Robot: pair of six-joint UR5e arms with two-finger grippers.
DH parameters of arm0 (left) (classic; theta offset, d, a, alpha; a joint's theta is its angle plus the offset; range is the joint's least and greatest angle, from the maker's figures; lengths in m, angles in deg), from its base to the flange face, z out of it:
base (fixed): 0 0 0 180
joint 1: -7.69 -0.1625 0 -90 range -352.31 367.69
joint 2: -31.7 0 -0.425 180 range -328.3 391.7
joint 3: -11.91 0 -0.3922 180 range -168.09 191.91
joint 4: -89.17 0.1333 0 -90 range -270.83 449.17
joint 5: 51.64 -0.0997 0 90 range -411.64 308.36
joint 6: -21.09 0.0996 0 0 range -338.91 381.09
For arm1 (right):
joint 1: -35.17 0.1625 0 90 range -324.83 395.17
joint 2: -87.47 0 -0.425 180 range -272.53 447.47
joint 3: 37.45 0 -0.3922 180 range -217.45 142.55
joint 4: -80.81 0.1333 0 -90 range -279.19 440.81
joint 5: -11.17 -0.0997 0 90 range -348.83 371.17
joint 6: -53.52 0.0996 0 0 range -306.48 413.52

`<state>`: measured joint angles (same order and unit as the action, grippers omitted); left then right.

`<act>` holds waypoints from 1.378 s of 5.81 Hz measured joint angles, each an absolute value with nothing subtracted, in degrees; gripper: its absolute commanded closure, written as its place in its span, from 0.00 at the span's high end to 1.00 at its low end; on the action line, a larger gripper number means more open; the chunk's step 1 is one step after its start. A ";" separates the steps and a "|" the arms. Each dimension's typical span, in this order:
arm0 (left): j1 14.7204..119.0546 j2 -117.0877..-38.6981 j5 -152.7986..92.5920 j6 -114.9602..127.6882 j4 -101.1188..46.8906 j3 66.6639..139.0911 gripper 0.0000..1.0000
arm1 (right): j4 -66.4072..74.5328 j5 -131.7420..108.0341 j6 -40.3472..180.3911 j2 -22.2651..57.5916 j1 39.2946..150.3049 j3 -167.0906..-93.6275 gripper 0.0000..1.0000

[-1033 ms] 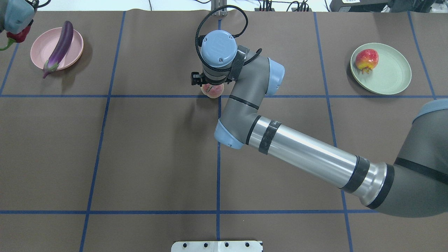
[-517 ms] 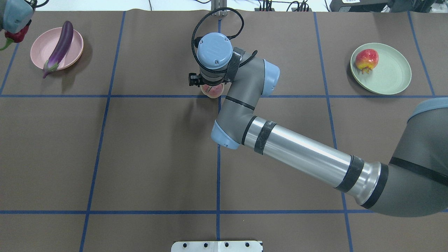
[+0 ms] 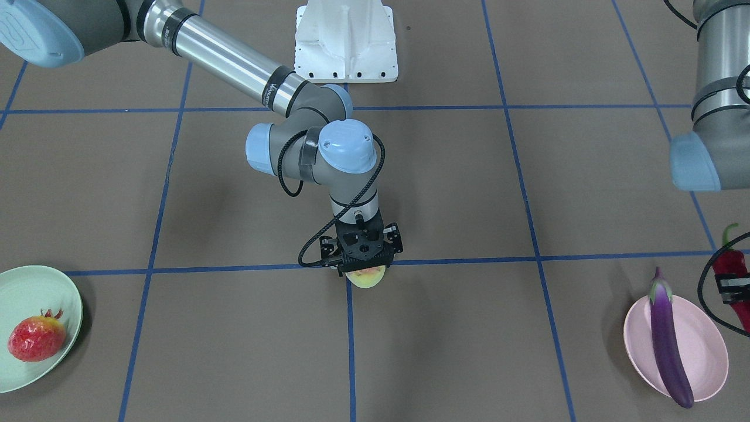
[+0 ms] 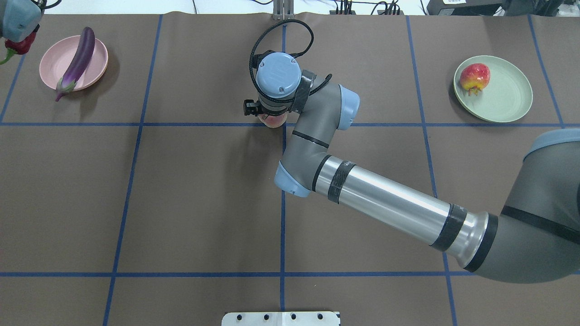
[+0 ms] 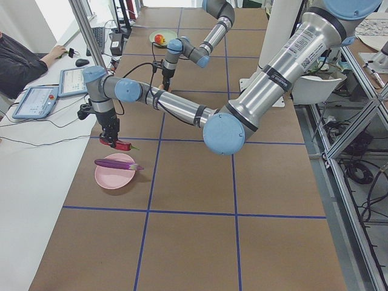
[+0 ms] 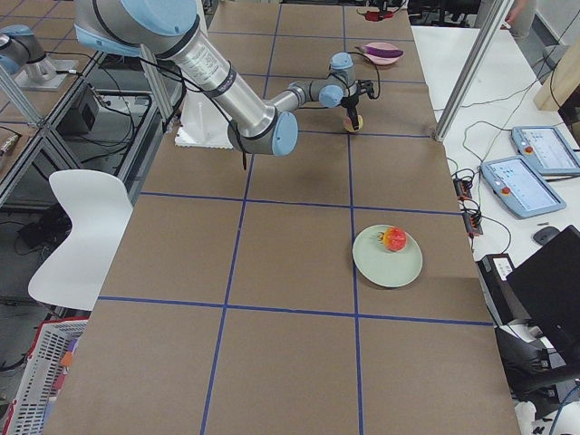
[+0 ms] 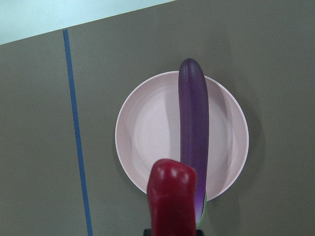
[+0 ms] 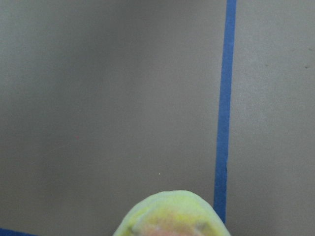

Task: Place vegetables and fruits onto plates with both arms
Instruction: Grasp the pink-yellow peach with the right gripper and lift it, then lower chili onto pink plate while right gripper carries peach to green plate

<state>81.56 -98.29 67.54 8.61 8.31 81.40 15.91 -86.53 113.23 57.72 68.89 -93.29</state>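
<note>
Brown paper-covered table (image 4: 181,203) with a grid of blue tape lines, seen from several sides.

The silver-grey jointed right arm (image 4: 389,203) reaches to the table's centre. The matching left arm (image 5: 182,108) stretches to the far corner on the robot's left.

The shallow pale mint green plate (image 4: 507,97) lies far out on the robot's right. The shallow pale pink plate (image 4: 54,63) lies far out on its left. The two plates are well apart.

The long slim glossy purple eggplant (image 4: 79,56) lies across the pink plate. Its long axis runs from the robot's side to the operators' side, slightly slanted. The greenish cap points toward the robot, the rounded tip away, and both ends reach past the rim.

The glossy red chili (image 7: 172,196) is clamped in the black two-finger left gripper (image 5: 114,140), just beside the pink plate on its outer side. It is held roughly level, its curved green stem toward the robot.

The round mottled red-orange fruit (image 4: 475,77) sits off-centre on the mint plate, its spiky crown toward the robot.

The round pink-and-yellow-green peach (image 3: 366,277) is at a crossing of tape lines in the table's centre. The black two-finger right gripper (image 3: 364,266) points straight down, open around it. Whether the peach touches the table cannot be told, and its crease is not visible.
</note>
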 measured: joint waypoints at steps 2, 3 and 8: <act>81.98 -98.29 67.52 8.83 8.21 81.15 0.00 | 16.09 -86.48 113.83 57.92 68.88 -94.43 0.00; 82.26 -98.29 66.05 9.55 7.24 79.70 0.00 | 16.03 -86.65 114.92 58.02 69.45 -96.31 0.00; 74.80 -98.85 52.91 9.10 -10.08 65.72 0.00 | 14.40 -91.35 117.38 58.79 73.91 -101.57 0.00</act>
